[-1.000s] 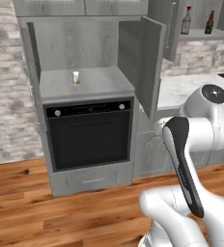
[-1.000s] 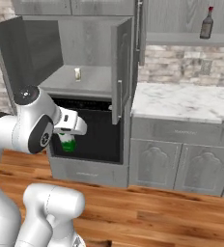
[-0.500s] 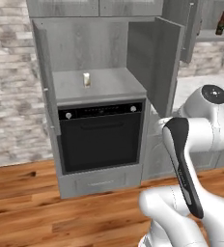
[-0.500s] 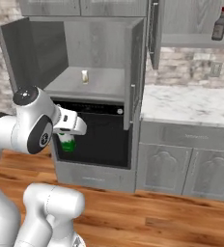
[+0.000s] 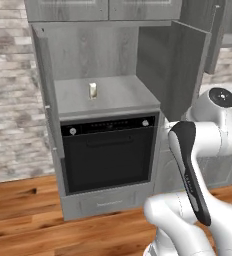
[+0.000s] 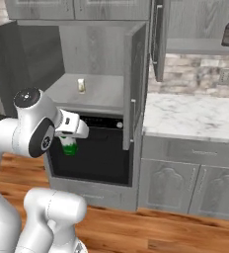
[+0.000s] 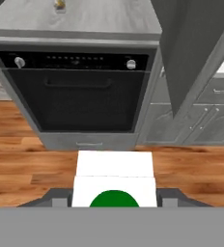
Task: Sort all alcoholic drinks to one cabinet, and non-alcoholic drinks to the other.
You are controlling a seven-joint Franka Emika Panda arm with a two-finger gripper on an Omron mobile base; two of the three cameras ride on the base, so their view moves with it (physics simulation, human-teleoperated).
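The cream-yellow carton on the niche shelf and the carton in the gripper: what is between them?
In the hand view, the black oven front and wood floor lie between the cream-yellow carton on the grey shelf and the green and white carton held in the gripper.

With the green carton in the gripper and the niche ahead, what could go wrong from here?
1. The green carton hangs low, level with the oven; raised too little, it may strike the oven front or the shelf edge.
2. The open door juts out beside the niche; the arm may clip it.
3. The cream carton already stands on the shelf and may get knocked over.
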